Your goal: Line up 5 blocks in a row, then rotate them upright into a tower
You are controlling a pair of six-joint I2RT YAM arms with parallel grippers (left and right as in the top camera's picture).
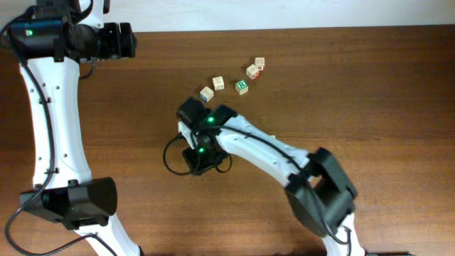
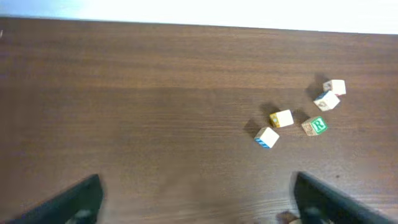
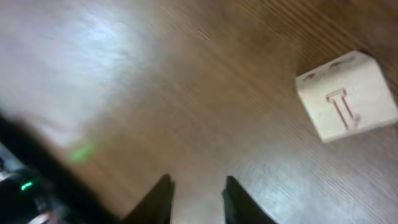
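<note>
Dark brown wood-grain table [image 1: 370,85] fills every view, with a pale strip along its far edge.

Both arms are white with black joints. The left arm [image 1: 53,121] rises along the table's left side, well apart from the R block [image 1: 242,87]. The right arm [image 1: 270,153] reaches in from the near right corner and ends just left of and below that block in the overhead view.

The left claw [image 2: 198,199] is spread wide and holds nothing, only bare wood showing between its dark fingers [image 2: 74,202]. The right claw [image 3: 196,190] has its fingers [image 3: 158,199] parted by a narrow gap, also with nothing between them.

The blocks are small pale-wood cubes, all alike in size, sitting loose on the table in a ragged line. The R block shows a green letter R in a green frame on its upper face. Left of it lies a yellow-marked block [image 1: 218,83], and further left a blue-striped block [image 1: 207,93]. Up and right of the R block sits a blue-marked block [image 2: 326,99], touching or almost touching a red-marked cube [image 1: 259,64] beyond it.

The right wrist view shows one cube close by, the I-marked block [image 3: 345,96]. It bears a faint, thin, I-shaped mark. I cannot tell which cube of the line it is.
</note>
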